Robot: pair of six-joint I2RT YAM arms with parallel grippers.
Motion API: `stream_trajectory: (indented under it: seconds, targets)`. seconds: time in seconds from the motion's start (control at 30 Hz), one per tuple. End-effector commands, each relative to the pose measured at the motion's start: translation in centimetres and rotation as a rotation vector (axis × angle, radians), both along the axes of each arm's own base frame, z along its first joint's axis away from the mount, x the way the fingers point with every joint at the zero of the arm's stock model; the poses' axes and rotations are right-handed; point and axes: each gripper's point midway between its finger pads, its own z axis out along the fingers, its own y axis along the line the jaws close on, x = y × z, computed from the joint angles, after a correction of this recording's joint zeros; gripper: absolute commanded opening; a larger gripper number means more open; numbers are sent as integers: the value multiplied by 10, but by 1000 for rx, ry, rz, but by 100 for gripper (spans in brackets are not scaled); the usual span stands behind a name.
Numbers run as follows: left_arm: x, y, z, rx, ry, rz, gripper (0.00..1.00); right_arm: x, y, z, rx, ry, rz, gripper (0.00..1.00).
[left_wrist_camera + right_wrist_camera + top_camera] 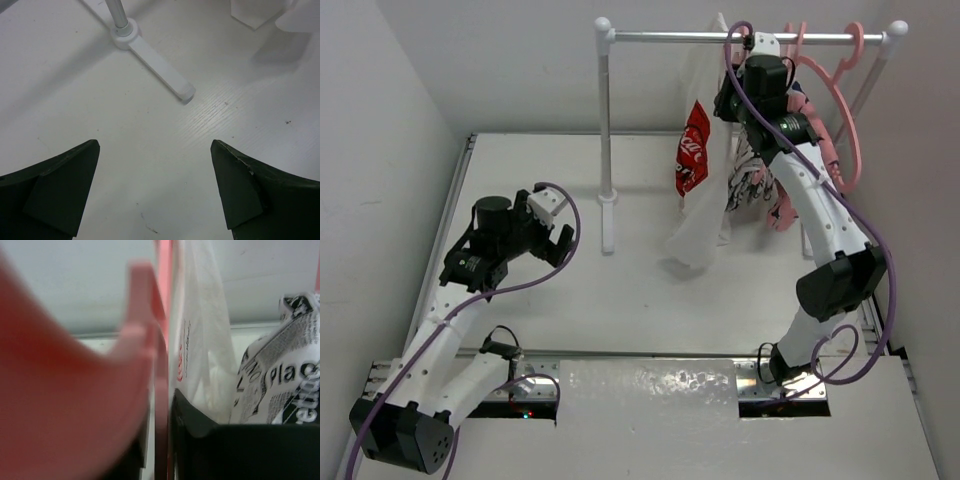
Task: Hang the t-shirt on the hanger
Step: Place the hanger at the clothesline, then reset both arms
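While right end effector (161, 410) clamps hanger (142, 330), t-shirt (200, 345) hangs beside.

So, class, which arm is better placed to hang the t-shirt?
Right. The right end effector holds the salmon-pink plastic hanger beside the white cloth t-shirt; the left end effector is far off.

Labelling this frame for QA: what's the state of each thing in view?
Left gripper: open, above the table, holding nothing.
Right gripper: shut on salmon-pink plastic hanger, raised at the white-and-metal rack.
Small white cloth t-shirt with red patch: hanging at the rack.
Black-and-white newsprint-patterned shirt: hanging.
Spare pink hangers: hooked on the rack.
Rack: upright.
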Motion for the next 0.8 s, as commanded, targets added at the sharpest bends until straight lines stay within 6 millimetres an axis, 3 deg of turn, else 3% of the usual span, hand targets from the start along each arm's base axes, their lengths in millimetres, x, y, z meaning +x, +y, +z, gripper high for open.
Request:
stream_trajectory:
  seconds: [0.0,0.03,0.07,0.3,0.37,0.4,0.53,0.67,0.7,0.77]
  targets:
    - [1,-4,9,-54,-23,-9,91,-18,5,10,-1,-22,82,38]
    - [0,-6,8,-59,-17,-13,91,-26,7,19,-2,-30,107,49]
    - [0,-6,7,-63,-13,-17,91,-31,5,17,-15,-12,113,53]
    - [-4,-7,-1,-71,12,-25,90,-77,5,45,-26,-58,201,58]
    - [-5,-7,-1,-74,11,-27,90,-88,0,42,-46,-37,202,61]
    - [-6,-7,-1,-72,13,-28,90,-98,-3,50,-59,-54,207,62]
    - [-8,-3,-11,-56,21,-13,89,-129,3,50,-82,-57,312,63]
    - [-4,12,-27,-46,21,87,89,-172,23,56,-82,-107,515,64]
    - [-2,18,-30,-45,22,130,88,-199,42,45,-47,-108,668,64]
    - [6,34,-30,-42,7,236,88,-224,64,38,-2,-155,830,64]
